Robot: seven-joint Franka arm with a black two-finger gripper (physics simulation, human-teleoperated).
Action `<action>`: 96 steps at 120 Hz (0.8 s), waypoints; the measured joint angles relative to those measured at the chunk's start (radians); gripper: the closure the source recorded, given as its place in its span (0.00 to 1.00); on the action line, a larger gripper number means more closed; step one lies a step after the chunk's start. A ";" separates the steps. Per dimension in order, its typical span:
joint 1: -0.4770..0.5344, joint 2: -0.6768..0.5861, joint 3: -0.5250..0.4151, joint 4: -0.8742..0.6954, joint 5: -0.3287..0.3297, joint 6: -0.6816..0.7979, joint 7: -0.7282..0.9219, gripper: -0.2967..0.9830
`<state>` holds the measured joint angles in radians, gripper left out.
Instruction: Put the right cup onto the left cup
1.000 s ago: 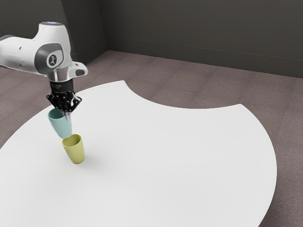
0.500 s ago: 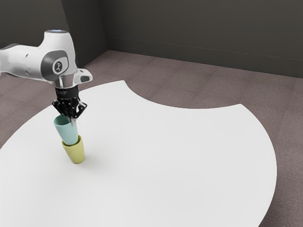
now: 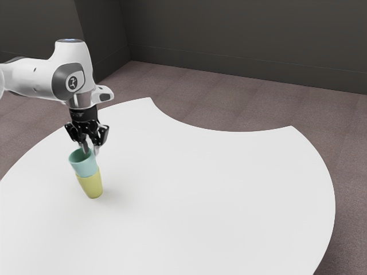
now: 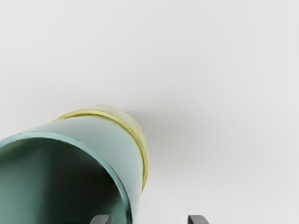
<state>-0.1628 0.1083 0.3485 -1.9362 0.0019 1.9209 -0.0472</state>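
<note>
While the white-and-grey jointed arm (image 3: pixel 31 77) enters level from the exterior view's left, its black two-finger gripper (image 3: pixel 90 149) points down over the cups, standing open: one finger is at the mouth of the smooth teal tapered cup (image 3: pixel 86 167), the other outside its wall, with a gap between. That cup sits partly nested in the yellow tapered cup (image 3: pixel 92 186), which stands on the tabletop. Toward the exterior view's right spreads the smooth white round-edged table (image 3: pixel 218 189), a concave curve cut into its far edge. Beyond it lie a brownish-grey floor (image 3: pixel 218 106) and a dark grey wall (image 3: pixel 246 34).
</note>
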 joint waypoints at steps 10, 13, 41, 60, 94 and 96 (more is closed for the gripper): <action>0.001 -0.004 0.000 -0.003 -0.014 -0.003 -0.001 0.50; 0.001 -0.007 0.000 -0.004 -0.017 -0.004 -0.001 0.47; 0.004 -0.056 -0.004 -0.006 -0.028 -0.020 -0.005 0.31; -0.003 -0.112 -0.016 -0.005 -0.023 -0.058 -0.008 0.27; -0.081 -0.161 -0.019 0.008 -0.001 -0.134 0.034 0.24; -0.089 -0.162 -0.017 0.009 0.000 -0.136 0.039 0.24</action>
<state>-0.2516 -0.0535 0.3314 -1.9274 0.0019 1.7846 -0.0080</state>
